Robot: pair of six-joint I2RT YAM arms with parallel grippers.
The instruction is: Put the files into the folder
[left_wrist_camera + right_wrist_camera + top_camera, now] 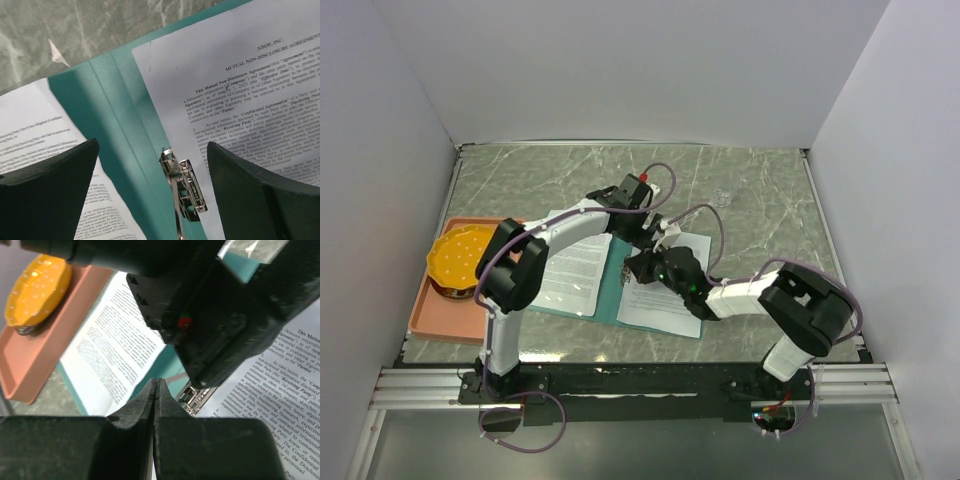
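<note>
The teal folder (611, 285) lies open on the marble table. One printed file (570, 270) rests on its left half and another file (665, 292) on its right half. In the left wrist view the folder (115, 115) shows its metal clip (182, 185) at the spine, against the left edge of the right-hand file (240, 90). My left gripper (152, 144) hangs open above the clip, with a finger on each side and nothing between them. My right gripper (156, 381) is shut and empty, its tips just short of the clip (197, 397) and under the left gripper's body.
A salmon tray (425, 315) at the table's left edge holds a yellow round object (460, 258). A small clear item (725, 195) lies on the far side of the table. White walls close in the left, back and right. Both arms meet over the folder's middle.
</note>
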